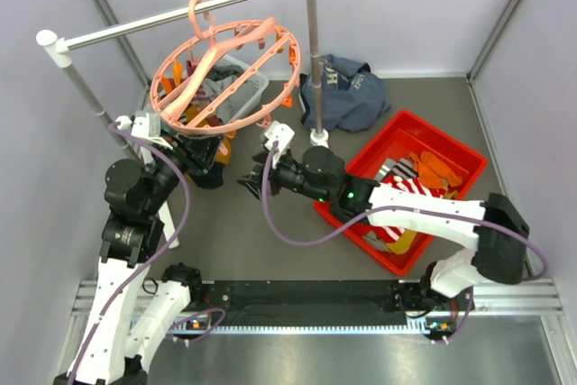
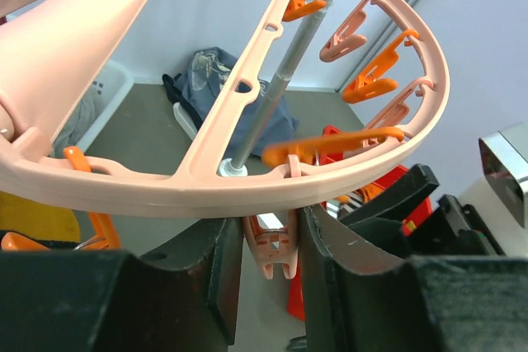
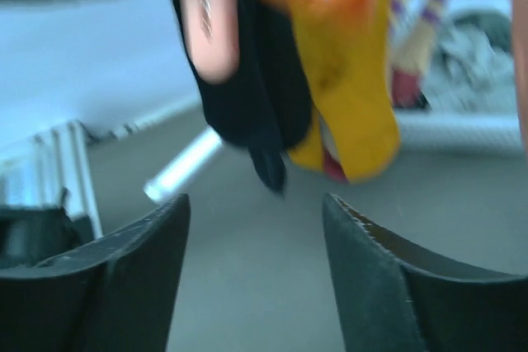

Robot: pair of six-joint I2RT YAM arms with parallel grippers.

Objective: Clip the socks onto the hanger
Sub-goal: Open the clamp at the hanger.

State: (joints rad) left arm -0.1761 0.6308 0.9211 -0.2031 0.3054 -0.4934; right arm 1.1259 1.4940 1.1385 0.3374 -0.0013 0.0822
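**left on a peg, right empty-handed**

left gripper (image 2: 271, 241) is up under the hanger (image 2: 206, 191), jaws pinched on a pink peg (image 2: 272, 260) that dangles from it, a finger touching each side. right gripper (image 3: 256, 274) is spread wide with nothing in it, looking up at a dark sock (image 3: 247, 80) and a yellow sock (image 3: 351, 96) already hanging.

we reckon the step is loading this peg. the squeeze wants to land on the peg's lever end so the mouth gapes, and the hanger must not swing. the right needs a sock by its cuff, fed flat into that mouth before the left lets go.

supply is the red bin (image 1: 448, 139) under the right arm. it holds striped socks (image 1: 406, 188), orange socks (image 1: 437, 169) and a bit of yellow. the white basket (image 1: 257, 87) behind the hanger holds something grey, and we can't tell what.
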